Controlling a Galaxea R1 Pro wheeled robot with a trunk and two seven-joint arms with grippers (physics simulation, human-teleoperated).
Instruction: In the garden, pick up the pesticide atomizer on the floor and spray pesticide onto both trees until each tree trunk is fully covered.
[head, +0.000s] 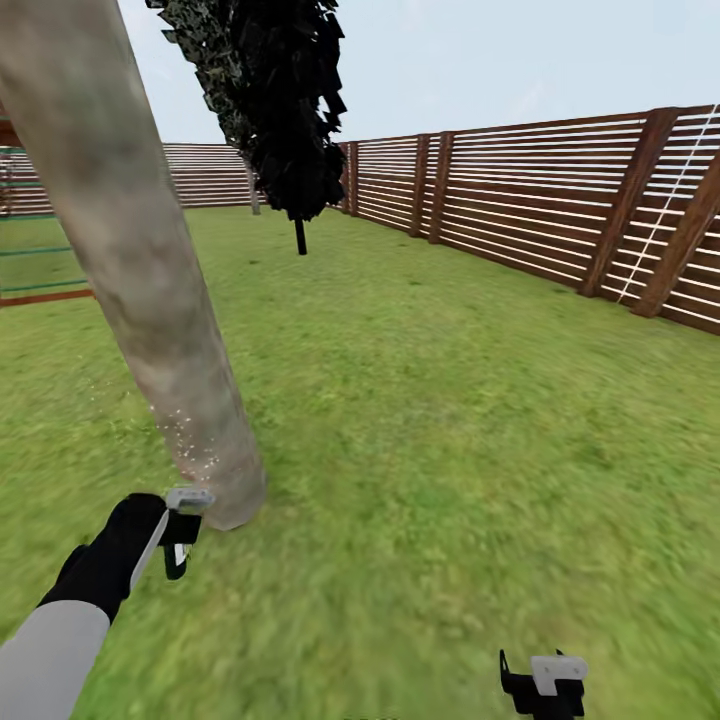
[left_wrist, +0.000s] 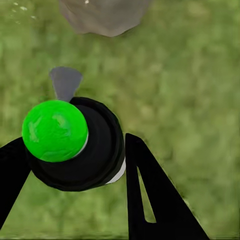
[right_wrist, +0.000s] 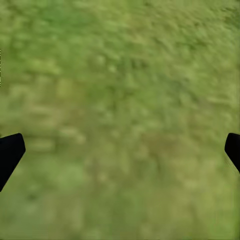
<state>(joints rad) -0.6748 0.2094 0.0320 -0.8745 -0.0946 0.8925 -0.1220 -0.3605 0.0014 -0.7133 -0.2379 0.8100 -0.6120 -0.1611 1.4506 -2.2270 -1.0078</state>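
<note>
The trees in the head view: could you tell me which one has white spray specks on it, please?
The thick grey-brown tree trunk beside the left gripper, speckled white near its base; the thin-stemmed dark tree farther back shows none.

mottled grey-brown trunk (head: 150, 300), green atomizer cap (left_wrist: 54, 130), brown slat fence (head: 540, 205), white specks (head: 190, 440)

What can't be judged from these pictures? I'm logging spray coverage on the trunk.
- Tree trunk, head view: top cut off by the frame edge, far side hidden by the trunk itself.
- Pesticide: specks too small to judge cover.
- Atomizer, left wrist view: body hidden under its green cap, held in the left claw.
- Right claw, right wrist view: only the tips in view.
</note>
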